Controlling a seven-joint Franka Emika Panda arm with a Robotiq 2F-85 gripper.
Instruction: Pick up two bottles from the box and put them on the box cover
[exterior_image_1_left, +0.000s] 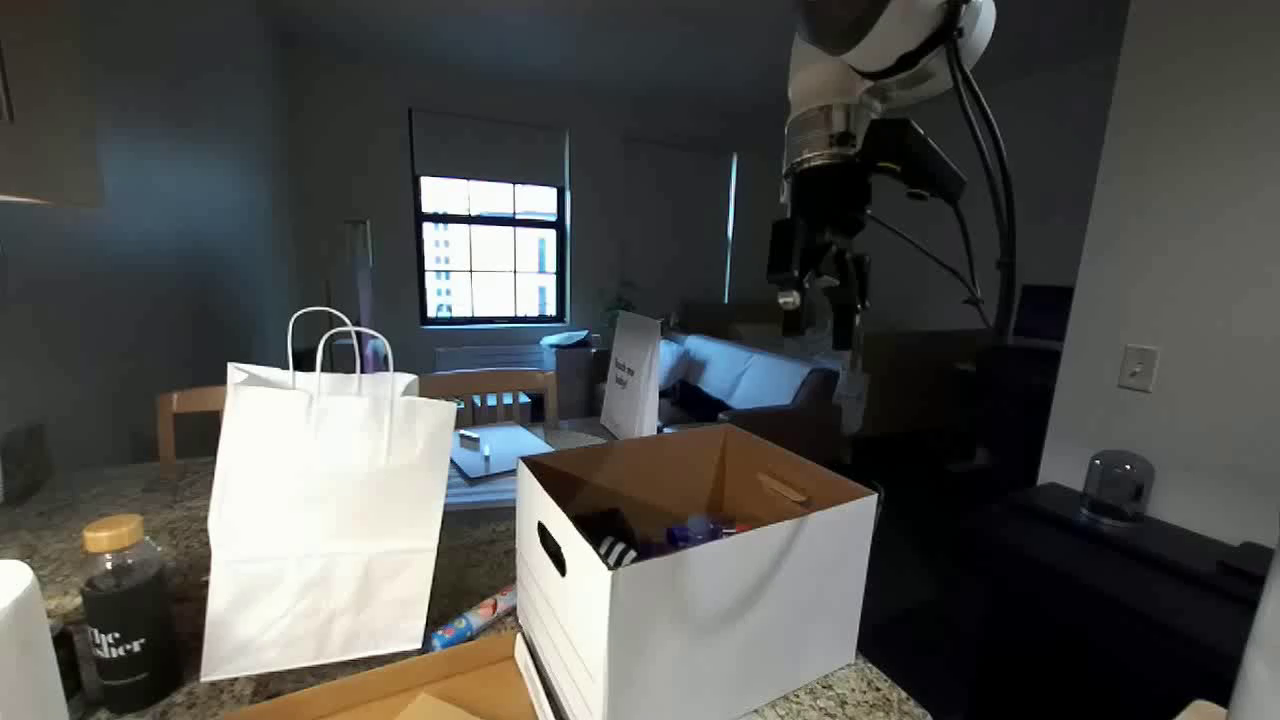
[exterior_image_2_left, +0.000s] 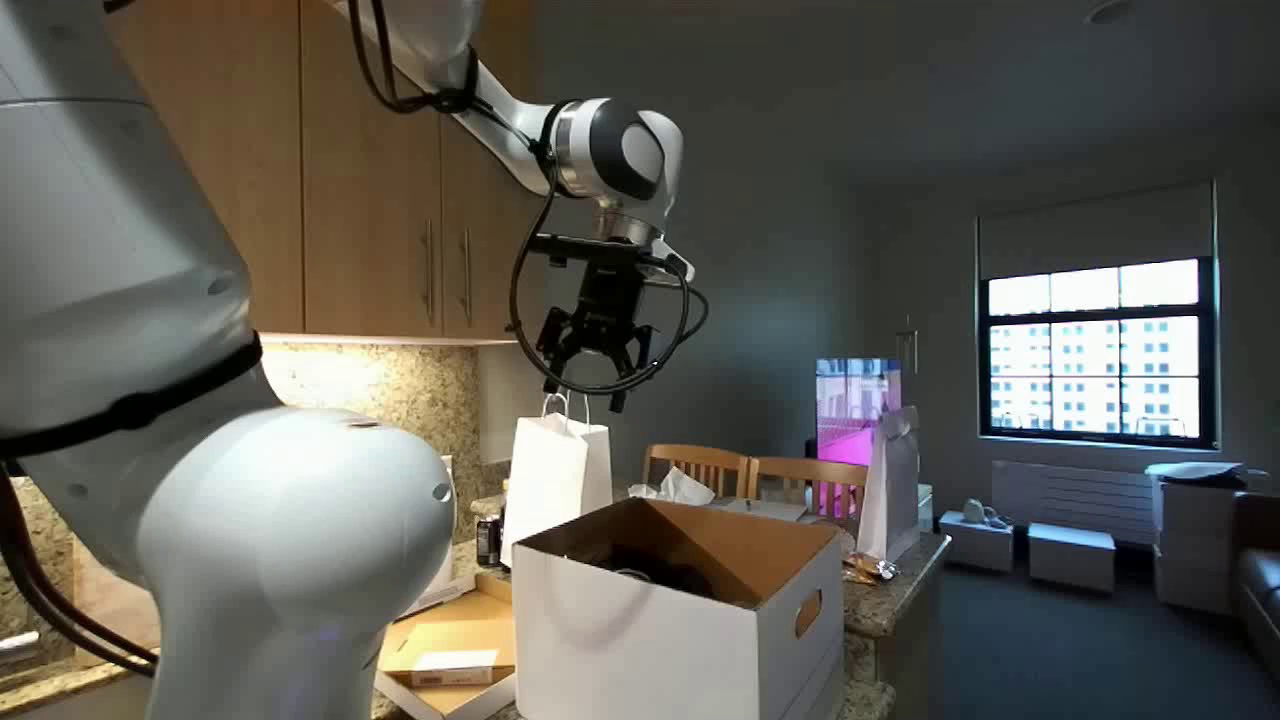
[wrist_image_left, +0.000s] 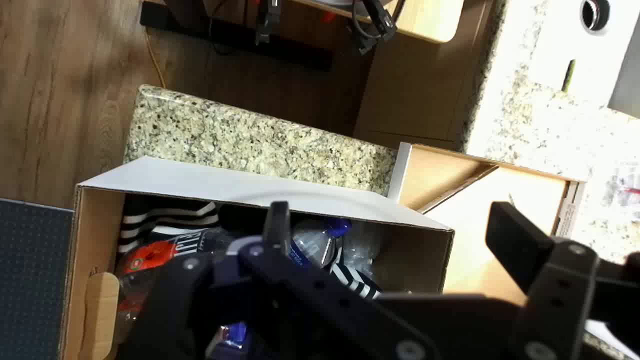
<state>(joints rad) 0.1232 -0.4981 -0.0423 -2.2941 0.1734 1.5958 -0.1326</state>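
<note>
Your pincer is black. You see the box white outside, brown inside; the box cover tan within and white-rimmed; the table speckled cream, grey and black; a clear, blue-capped bottle; a striped item, black and white.

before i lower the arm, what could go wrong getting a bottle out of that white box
In the wrist view, the open fingers appear on either side of the end wall of the box, so lowering straight down might strike it. The blue-capped bottle shows close beside a striped item, which could get pinched too. The cover seems to hold a flat cardboard piece, so a bottle set there may tip.
</note>
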